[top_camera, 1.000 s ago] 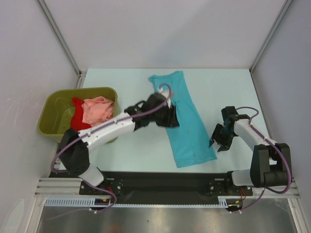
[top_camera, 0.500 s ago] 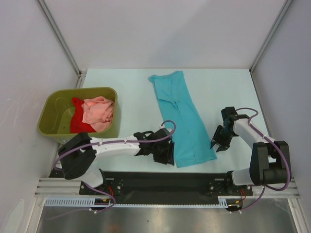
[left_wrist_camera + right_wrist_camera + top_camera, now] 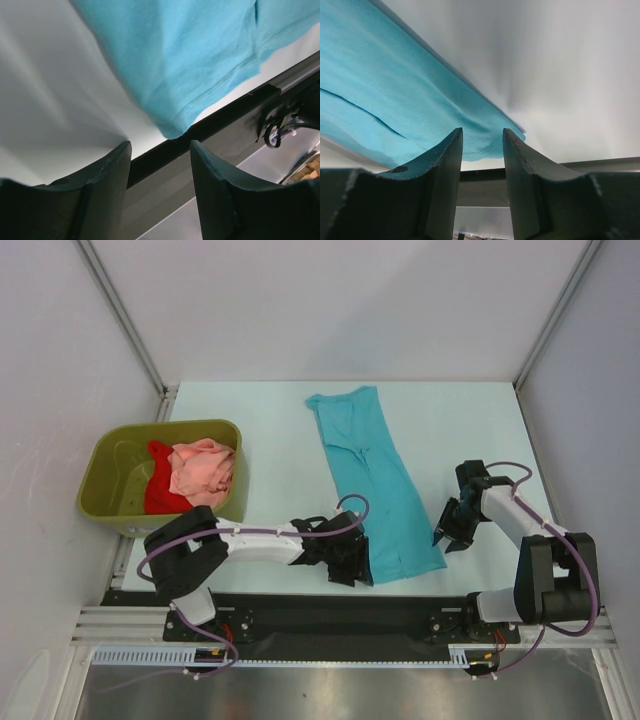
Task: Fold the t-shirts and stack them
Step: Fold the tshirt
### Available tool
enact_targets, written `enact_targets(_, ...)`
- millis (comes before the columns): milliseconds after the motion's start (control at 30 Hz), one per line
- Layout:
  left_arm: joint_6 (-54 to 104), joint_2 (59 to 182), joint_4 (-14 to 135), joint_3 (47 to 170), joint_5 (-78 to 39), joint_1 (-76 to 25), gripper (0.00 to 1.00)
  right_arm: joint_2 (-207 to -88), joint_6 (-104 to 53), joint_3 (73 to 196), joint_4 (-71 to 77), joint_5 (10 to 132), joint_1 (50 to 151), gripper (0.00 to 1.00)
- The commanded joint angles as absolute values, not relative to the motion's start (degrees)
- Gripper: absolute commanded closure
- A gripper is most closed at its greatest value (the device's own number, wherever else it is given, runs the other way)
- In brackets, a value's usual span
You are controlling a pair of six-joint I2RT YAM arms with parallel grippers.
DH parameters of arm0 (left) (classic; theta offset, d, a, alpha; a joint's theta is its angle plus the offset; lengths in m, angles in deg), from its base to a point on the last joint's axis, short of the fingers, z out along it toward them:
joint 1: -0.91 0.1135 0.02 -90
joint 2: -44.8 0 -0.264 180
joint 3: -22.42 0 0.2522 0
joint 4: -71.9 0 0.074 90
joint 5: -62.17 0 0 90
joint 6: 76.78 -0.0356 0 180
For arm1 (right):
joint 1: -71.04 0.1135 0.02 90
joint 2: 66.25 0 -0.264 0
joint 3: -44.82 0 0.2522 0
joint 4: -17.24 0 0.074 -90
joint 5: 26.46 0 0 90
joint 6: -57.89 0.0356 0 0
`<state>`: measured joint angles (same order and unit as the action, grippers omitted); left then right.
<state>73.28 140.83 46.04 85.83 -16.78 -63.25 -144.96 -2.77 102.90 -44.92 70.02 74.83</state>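
- The turquoise shirt [image 3: 375, 485] lies on the table as a long strip. Its long axis runs away from both sets of jaws, and its near hem is just ahead of them.
- The left gripper [image 3: 352, 562] has its jaws apart and empty, facing the hem's left corner, and looks slightly nearer.
- The right gripper [image 3: 447, 535] has its jaws apart and empty, beside the right corner.
- The pink shirt [image 3: 200, 468] and red shirt [image 3: 160, 490] sit in the tub [image 3: 110, 465], well left of the left jaws.

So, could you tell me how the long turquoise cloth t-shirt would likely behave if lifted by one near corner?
The turquoise cloth t-shirt will probably hang limp: it lies flat with soft creases. Its hemmed corner looks thin, so likely light. A push would probably bunch it.
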Motion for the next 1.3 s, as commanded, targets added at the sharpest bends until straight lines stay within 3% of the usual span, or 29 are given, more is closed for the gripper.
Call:
enact_targets(0,77.8,142.9,47.2,87.5,-16.6,-63.2,0.42,-142.8,-3.2,102.8,-45.5,70.2,75.0,0.57)
enact_targets(133,80.7,144.6,48.1,87.2,-15.7,-62.5,0.41,-142.5,-3.2,102.9,-45.4,70.2,75.1,0.57)
enact_targets(267,82.5,145.2,47.5,86.8,-15.4,-62.0,0.51,-142.4,-3.4,102.9,-45.5,70.3,75.1,0.57)
enact_targets(567,83.1,146.8,47.9,85.6,-15.7,-59.8,0.57,-143.2,-2.2,102.6,-44.8,70.3,76.0,0.57)
enact_targets(800,82.3,148.4,48.4,85.9,-15.3,-57.9,0.67,-143.2,-1.1,102.1,-44.5,70.7,77.5,0.57)
enact_targets(900,81.5,149.0,48.6,86.4,-14.6,-57.4,0.77,-143.2,-1.0,102.0,-44.7,70.0,77.8,0.57)
enact_targets(1000,80.9,148.8,47.9,85.8,-14.0,-56.9,1.00,-142.6,-0.5,102.2,-44.8,69.7,78.3,0.57)
enact_targets(1267,78.3,137.2,43.7,72.4,-15.1,-52.4,1.00,-140.4,1.1,102.1,-44.4,72.2,86.1,0.48)
